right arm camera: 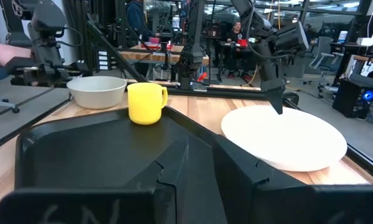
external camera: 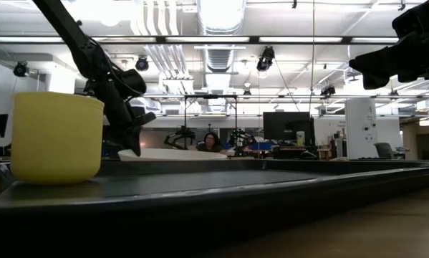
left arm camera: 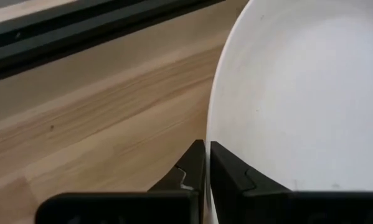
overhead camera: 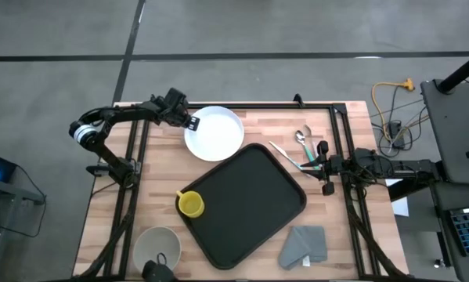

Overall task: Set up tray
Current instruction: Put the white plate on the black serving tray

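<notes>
The black tray [overhead camera: 250, 200] lies askew in the middle of the table, and a yellow cup [overhead camera: 190, 204] stands on its left corner. A round white plate [overhead camera: 217, 133] sits just beyond the tray's far-left side. My left gripper [overhead camera: 189, 122] is shut on the plate's left rim. My right gripper [overhead camera: 320, 166] hovers above the table's right side by the cutlery [overhead camera: 301, 145]. It points at the tray, and its fingers are slightly apart with nothing between them. My left gripper pinches the white plate's rim [left arm camera: 210, 134] on the plate's left side, one finger [left arm camera: 233, 171] over the inside and one finger [left arm camera: 186, 171] outside. It comes slanting down from the table's far left [right arm camera: 276, 99]. Whether the plate is lifted I cannot tell.
A pale bowl [overhead camera: 156, 244] stands at the near-left edge. A folded grey cloth [overhead camera: 304, 246] lies near the tray's near-right side. Spoons and other cutlery lie beyond the tray's right corner. Black frame rails [overhead camera: 340, 137] run along both sides of the table.
</notes>
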`<act>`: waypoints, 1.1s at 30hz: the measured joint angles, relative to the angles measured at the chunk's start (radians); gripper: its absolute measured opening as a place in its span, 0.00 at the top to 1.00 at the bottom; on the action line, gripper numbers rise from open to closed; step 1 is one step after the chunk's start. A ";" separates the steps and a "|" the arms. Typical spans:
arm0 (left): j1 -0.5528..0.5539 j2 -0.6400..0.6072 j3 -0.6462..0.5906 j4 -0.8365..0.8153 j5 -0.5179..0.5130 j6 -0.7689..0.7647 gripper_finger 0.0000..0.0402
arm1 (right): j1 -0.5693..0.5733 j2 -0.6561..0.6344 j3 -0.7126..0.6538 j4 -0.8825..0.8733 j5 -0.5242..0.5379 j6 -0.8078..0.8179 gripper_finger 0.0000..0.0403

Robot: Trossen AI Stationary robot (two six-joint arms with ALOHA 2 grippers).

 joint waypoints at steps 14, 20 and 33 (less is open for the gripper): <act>-0.001 -0.075 0.069 0.000 0.101 0.004 1.00 | 0.000 0.000 0.000 0.000 0.000 0.000 0.83; -0.015 -0.177 0.067 -0.009 0.122 0.001 1.00 | 0.000 0.000 0.000 0.000 0.000 0.000 0.83; -0.181 -0.269 0.064 -0.022 0.123 0.004 1.00 | 0.000 0.000 0.000 0.000 0.000 0.000 0.83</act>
